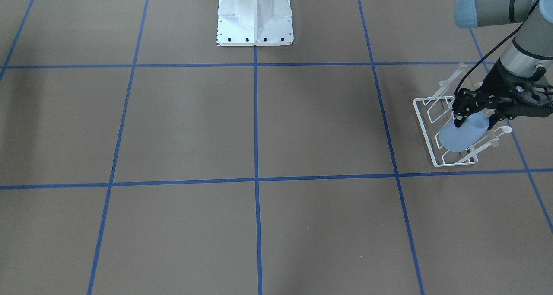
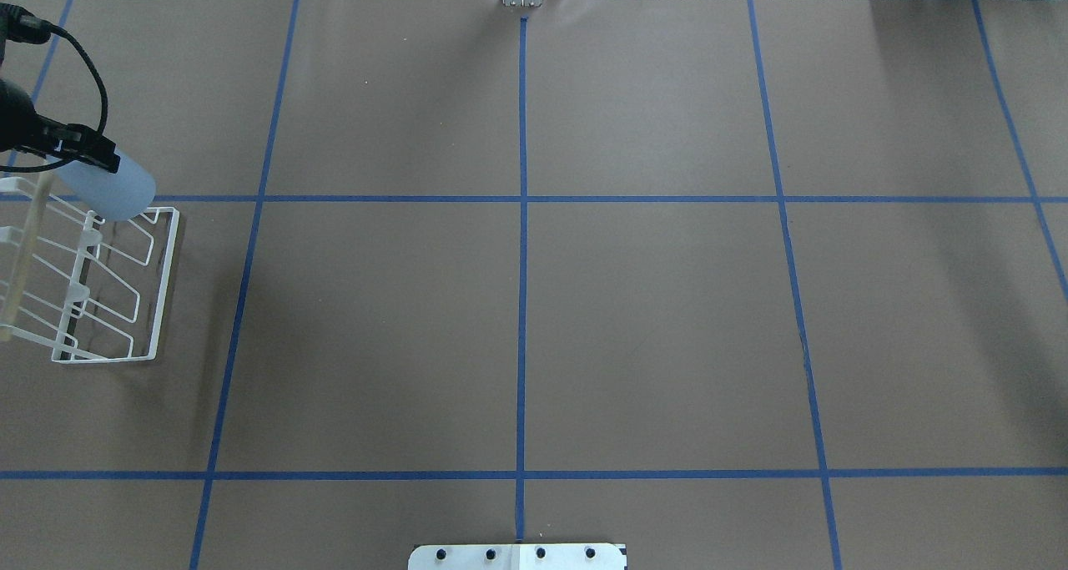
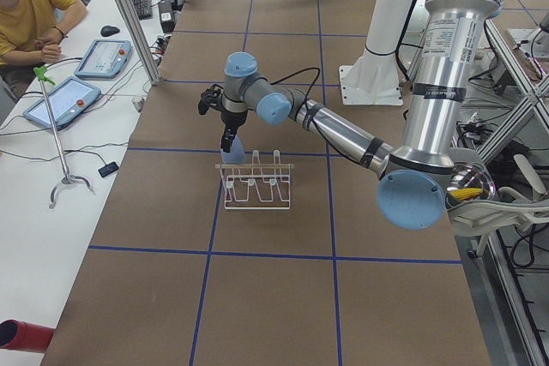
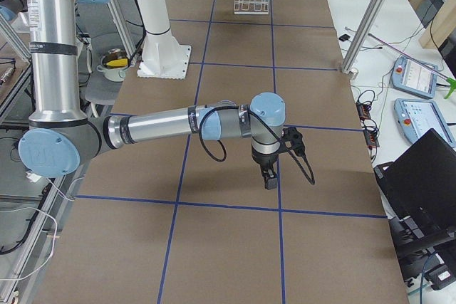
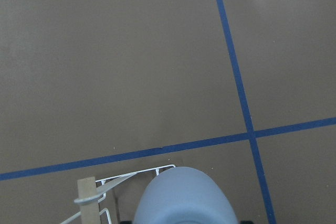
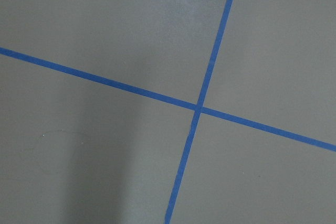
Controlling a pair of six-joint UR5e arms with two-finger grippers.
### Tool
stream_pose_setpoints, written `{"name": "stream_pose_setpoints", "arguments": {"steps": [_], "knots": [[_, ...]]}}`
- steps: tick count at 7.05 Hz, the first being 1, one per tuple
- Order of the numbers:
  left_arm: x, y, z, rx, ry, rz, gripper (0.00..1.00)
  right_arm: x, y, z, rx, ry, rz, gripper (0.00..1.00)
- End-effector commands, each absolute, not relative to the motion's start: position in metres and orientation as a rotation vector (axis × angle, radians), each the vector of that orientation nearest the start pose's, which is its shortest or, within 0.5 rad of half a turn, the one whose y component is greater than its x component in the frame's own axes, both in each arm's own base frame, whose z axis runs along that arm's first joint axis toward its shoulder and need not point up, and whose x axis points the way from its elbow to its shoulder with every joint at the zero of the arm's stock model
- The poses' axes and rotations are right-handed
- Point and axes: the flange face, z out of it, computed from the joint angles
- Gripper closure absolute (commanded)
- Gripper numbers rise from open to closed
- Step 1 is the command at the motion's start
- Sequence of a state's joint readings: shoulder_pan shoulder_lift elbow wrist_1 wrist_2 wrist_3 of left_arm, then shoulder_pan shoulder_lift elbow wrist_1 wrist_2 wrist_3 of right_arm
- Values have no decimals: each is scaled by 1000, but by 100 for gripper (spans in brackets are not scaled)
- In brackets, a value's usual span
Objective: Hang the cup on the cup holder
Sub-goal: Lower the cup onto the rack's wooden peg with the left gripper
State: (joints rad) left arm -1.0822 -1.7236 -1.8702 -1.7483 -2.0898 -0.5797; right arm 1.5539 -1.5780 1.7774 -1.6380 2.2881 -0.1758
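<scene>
The light blue cup [image 1: 460, 136] is held tilted, its open rim pointing away from the wrist, over one end of the white wire cup holder [image 1: 425, 126]. My left gripper [image 1: 475, 123] is shut on the cup's base end. In the overhead view the cup [image 2: 117, 188] lies over the far corner of the holder [image 2: 163, 286], with the left gripper [image 2: 90, 159] at the view's left edge. The left wrist view shows the cup's base [image 5: 181, 198], the wooden dowel [image 5: 86, 203] and the holder's wire [image 5: 139, 173]. Whether a prong is inside the cup is hidden. My right gripper [image 4: 269, 178] hangs over bare table far from the holder; I cannot tell its state.
The white robot pedestal base [image 1: 255, 25] stands at the table's middle edge. Blue tape lines [image 2: 522, 261] grid the brown table. A seated operator [image 3: 34, 6] and tablets [image 3: 64, 100] are on a side table beyond the holder.
</scene>
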Motion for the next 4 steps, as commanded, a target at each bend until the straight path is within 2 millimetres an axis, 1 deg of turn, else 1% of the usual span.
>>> {"name": "stream_pose_setpoints", "arguments": {"steps": [1,2,3,4], "knots": [[208,-539,453,260,745,98,100,60,-491,572,183,-705,-230,0],[212,-541,465,255,743,104,100,60,-492,571,184,-705,-231,0],[214,-545,468,259,745,105,72,60,-492,572,183,-705,-230,0],[215,-545,463,271,751,111,2,60,-492,572,183,-705,-230,0]]}}
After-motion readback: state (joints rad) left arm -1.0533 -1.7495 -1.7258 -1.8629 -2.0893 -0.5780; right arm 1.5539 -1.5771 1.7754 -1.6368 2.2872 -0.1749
